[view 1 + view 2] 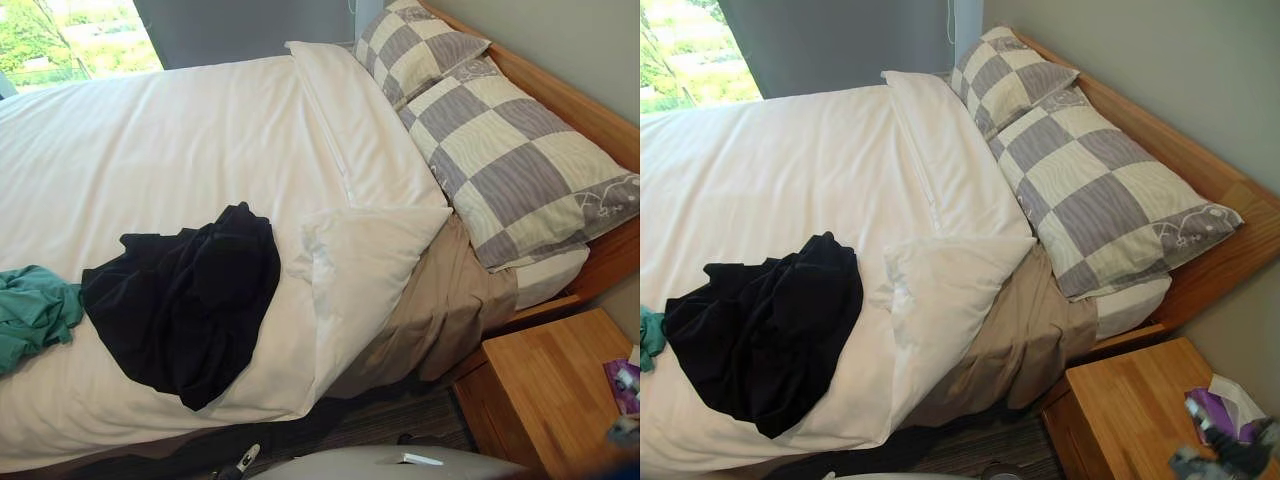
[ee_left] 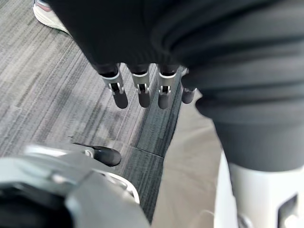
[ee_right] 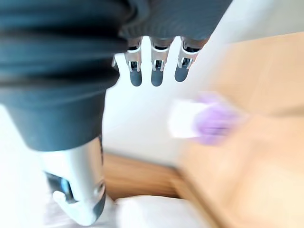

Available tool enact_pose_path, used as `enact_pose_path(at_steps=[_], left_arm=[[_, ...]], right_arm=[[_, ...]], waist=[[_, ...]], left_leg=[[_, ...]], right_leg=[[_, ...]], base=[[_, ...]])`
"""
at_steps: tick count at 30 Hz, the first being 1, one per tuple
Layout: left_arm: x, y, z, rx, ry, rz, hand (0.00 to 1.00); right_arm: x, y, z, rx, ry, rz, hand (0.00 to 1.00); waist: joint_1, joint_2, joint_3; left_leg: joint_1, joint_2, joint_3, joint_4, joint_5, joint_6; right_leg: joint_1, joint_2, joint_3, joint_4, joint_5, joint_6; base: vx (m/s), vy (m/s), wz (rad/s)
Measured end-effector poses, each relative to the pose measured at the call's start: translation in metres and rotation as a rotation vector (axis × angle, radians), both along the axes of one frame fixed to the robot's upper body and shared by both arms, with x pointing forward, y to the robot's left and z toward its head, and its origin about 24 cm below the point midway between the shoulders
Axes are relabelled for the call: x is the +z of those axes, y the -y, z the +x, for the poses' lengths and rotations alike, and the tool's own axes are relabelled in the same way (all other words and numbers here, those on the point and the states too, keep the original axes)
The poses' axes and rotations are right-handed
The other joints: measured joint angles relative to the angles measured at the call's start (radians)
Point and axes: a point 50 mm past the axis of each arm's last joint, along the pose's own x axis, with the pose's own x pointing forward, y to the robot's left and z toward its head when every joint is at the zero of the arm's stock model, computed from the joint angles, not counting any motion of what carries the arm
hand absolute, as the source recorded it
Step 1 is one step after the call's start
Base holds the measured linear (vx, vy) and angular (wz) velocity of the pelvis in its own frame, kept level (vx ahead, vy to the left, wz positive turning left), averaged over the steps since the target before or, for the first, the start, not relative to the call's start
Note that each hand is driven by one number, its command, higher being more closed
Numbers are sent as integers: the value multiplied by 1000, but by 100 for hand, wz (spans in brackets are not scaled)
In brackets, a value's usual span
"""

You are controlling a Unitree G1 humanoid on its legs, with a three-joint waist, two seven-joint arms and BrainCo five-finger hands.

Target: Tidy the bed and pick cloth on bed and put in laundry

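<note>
Bedside scene, left eye view: a black garment (image 1: 185, 300) lies crumpled on the white duvet (image 1: 150, 150) close to the bed's near edge. A teal garment (image 1: 35, 310) lies just beside it, toward the foot. A folded-back corner of the duvet lies to the right of the black garment. A careless grab could bunch up duvet or drag that corner along. The tan sheet (image 1: 440, 300) droops over the mattress side and may snag.

Right eye view: two checked pillows (image 1: 1080, 190) lean against the wooden headboard (image 1: 1200, 170). A wooden nightstand (image 1: 1130, 410) stands tight by the bed corner with a purple tissue pack (image 1: 1220, 405) on it. Most open room is over the duvet, away from the headboard.

Left wrist view: the left hand (image 2: 142, 92) hangs with fingers relaxed and empty above grey carpet (image 2: 57, 85). A person's shoe (image 2: 47, 16) is on the carpet beyond it, so a wide swing risks contact.

Right wrist view: the right hand (image 3: 156, 71) swings fast and empty over the nightstand, where it could knock the pack off.
</note>
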Motion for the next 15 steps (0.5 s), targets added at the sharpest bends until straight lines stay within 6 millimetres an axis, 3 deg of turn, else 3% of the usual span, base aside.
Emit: enact_pose_path(at_steps=[2, 3, 6, 8, 10, 15], left_arm=[[0, 0, 1, -65, -11, 0, 0], [0, 0, 1, -69, -12, 0, 0], [0, 0, 5, -126, -11, 5, 0], [0, -1, 6, -162, -16, 9, 0], [1, -2, 7, -192, -18, 14, 0], [2, -4, 14, -262, -3, 29, 0]], right_arm=[[20, 1, 32, 63, 35, -81, 0], [22, 0, 36, 75, 36, -91, 0], [42, -15, 76, 235, 27, -194, 0], [52, -31, 101, 365, 1, -271, 0], [66, -61, 136, 558, -16, -376, 0], [81, -112, 190, 853, -68, -538, 0]], waist=[[3, 2, -1], [3, 2, -1], [3, 1, -1], [6, -2, 1], [14, -3, 7], [42, -14, 25]], left_leg=[[-4, -7, -21, 0, 2, 1], [-5, -9, -22, 0, 2, 1], [-22, -19, -52, 0, 7, 7], [-33, -22, -69, 0, 11, 10], [-34, -24, -75, 0, 13, 12], [-53, -36, -108, 0, 23, 22]], right_leg=[[2, -1, -7, -1, 0, 0], [2, -1, -7, -1, 0, 0], [-1, -7, -25, -4, 0, 1], [-1, -11, -32, -7, 1, 2], [-1, -13, -36, -9, 3, 4], [-1, -26, -65, -17, 8, 12]], base=[[13, -8, 12], [10, 0, 8], [2, -5, 21], [2, 0, 22], [6, 0, 10], [5, 0, 19]])
